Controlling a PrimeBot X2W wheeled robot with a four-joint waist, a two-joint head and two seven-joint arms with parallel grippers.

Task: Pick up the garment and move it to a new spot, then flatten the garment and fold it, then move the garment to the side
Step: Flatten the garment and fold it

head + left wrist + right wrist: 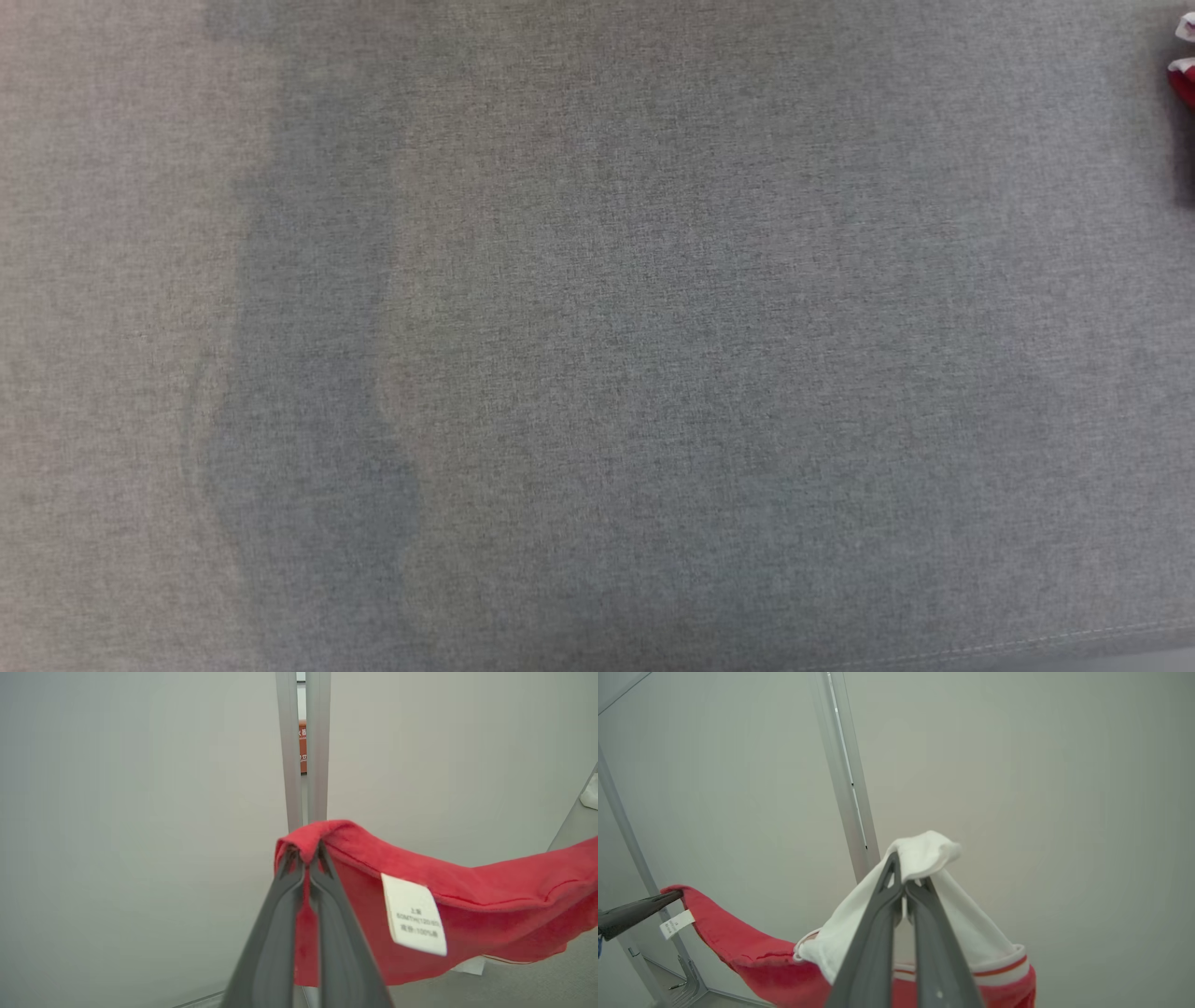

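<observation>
Left wrist view has our left gripper (307, 855) pressed together on a folded red edge of the garment (472, 896), right by the small white label (413, 914). Over on the right wrist view, the right gripper (907, 877) is pinching the white sleeve (924, 851), with its red-striped cuff sagging below. So the shirt is up in the air, slung between the two claws in front of pale wall panels (140, 812), not lying on anything.

We reckon this is the carry-to-a-new-spot bit. To do it well we'd hold both pinches firm, move the arms together so the cloth between them is lightly taut without yanking, and lower it over the grey cloth surface (597, 373) so the body lands first and spreads rather than bunching.

Count: one garment, one label, one sleeve in grip, two grippers, both clamped on fabric. Two metal posts (318, 765) side by side in the left wrist view. Head view also catches one red-and-white scrap (1184, 79) at the right edge; we can't tell which piece it is.
</observation>
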